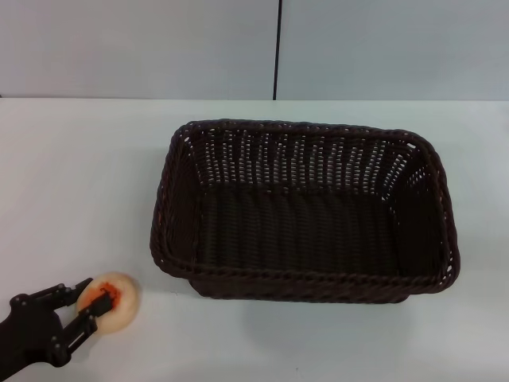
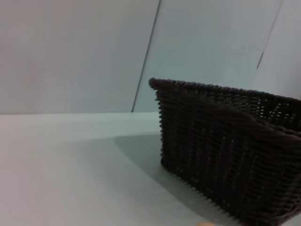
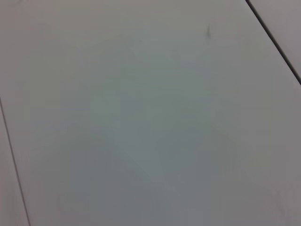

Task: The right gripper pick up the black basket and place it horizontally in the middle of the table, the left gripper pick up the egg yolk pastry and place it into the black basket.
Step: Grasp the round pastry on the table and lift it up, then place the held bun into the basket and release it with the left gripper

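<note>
One black basket [image 1: 304,211] sitting upright, lengthwise across middle of white table [image 1: 71,183], holding nothing visible inside. Left gripper [image 1: 89,304] reaching in at near-left table corner, fingers [image 1: 82,325] closing around egg yolk pastry [image 1: 115,302], gripping it at orange-red centre. Pastry lying well left of basket, near its front-left corner, apart from it. Left wrist view showing basket's woven side wall [image 2: 225,155] close by. Right gripper not appearing anywhere; right wrist view facing only plain pale surface.
</note>
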Available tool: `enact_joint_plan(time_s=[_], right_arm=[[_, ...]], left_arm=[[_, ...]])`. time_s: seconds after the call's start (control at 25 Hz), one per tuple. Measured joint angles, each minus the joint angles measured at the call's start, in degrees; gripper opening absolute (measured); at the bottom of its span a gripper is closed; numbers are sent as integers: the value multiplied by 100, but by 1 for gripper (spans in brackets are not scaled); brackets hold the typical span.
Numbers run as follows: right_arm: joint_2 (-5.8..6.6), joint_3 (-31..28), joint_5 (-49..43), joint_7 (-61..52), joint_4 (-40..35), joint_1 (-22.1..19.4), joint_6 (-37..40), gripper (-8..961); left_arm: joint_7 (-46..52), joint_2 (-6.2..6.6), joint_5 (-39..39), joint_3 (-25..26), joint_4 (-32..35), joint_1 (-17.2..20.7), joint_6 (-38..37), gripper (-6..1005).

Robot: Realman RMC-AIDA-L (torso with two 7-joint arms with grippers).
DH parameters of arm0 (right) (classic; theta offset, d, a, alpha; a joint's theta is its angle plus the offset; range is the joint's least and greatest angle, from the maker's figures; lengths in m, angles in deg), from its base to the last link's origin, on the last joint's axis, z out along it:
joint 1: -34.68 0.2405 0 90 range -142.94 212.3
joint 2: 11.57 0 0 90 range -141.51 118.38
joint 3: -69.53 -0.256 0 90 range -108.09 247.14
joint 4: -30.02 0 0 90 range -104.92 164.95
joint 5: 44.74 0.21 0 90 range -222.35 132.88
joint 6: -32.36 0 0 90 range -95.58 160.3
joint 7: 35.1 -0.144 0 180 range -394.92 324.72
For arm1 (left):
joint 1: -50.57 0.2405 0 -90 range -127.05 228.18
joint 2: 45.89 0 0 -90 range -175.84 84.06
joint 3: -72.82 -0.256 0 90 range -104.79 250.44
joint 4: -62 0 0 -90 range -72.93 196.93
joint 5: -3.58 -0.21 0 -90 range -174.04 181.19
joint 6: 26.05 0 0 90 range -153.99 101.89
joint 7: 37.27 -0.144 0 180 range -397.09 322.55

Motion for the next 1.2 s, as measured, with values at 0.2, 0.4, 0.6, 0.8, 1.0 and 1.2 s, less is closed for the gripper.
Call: enact_joint_plan(time_s=[0.2,0.4,0.6,0.8,1.0,1.2], right_arm=[[2,-2,-2,0,0,-9,-8,451],[3,-2,-3,0,0,-23,-15,451],[3,-2,10,0,1,-28,-2,451],[-2,-3,25,-1,0,-14,19,451],[-5,-6,32,-23,0,-6,31,451],[-14,-13,39,-35,26,-28,36,451]], left_arm=[[-93,0,1,-8,-74,-57,-93,365],[-63,22,131,493,-76,-66,-596,243],[-32,38,536,1500,-143,-104,-1075,145],[-13,12,1126,1990,-827,-654,-1593,107],[30,-19,1076,1676,-1306,-1195,-1498,89],[388,-55,1041,855,-1729,-1795,-663,70]])
